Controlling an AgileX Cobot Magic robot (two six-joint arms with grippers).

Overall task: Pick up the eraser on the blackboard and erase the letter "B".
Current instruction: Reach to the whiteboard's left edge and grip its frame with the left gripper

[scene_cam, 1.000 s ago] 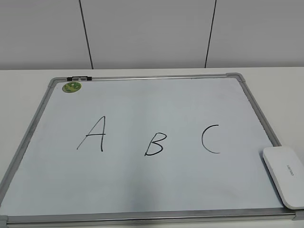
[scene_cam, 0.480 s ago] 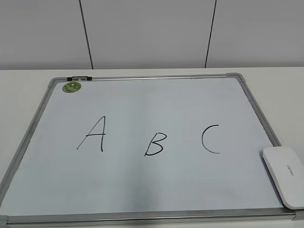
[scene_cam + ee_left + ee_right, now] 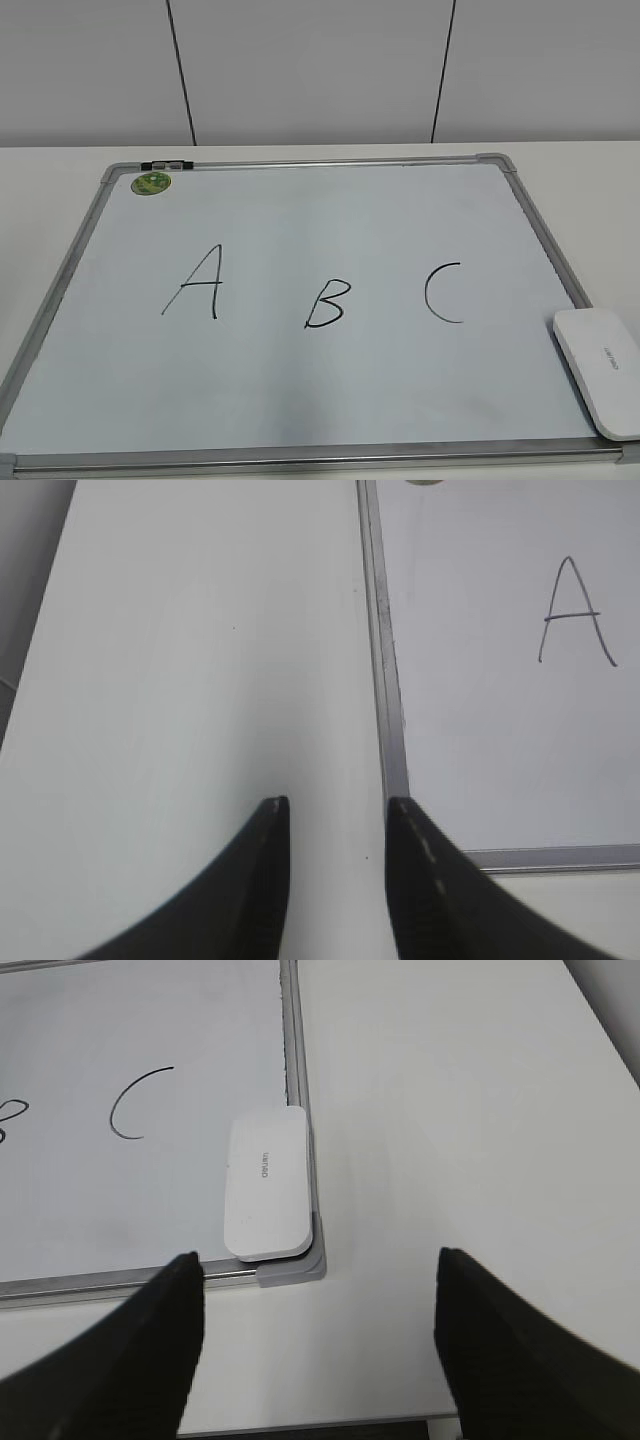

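Note:
The blackboard (image 3: 330,458) lies flat on the white table, with black letters on it. The letter "B" (image 3: 328,304) is at its middle, between the "A" (image 3: 198,284) and the "C" (image 3: 443,292). The eraser (image 3: 600,372) lies on the board's near right corner, overlapping the frame. In the right wrist view the eraser (image 3: 266,1182) is just ahead of my right gripper (image 3: 320,1260), which is wide open and empty over the table. My left gripper (image 3: 337,810) is open and empty beside the board's left frame (image 3: 385,660). Neither gripper shows in the exterior view.
A small round green magnet (image 3: 152,183) sits at the board's far left corner, next to a black clip (image 3: 166,164) on the frame. A grey panelled wall stands behind the table. The table's near edge (image 3: 330,1425) shows below my right gripper.

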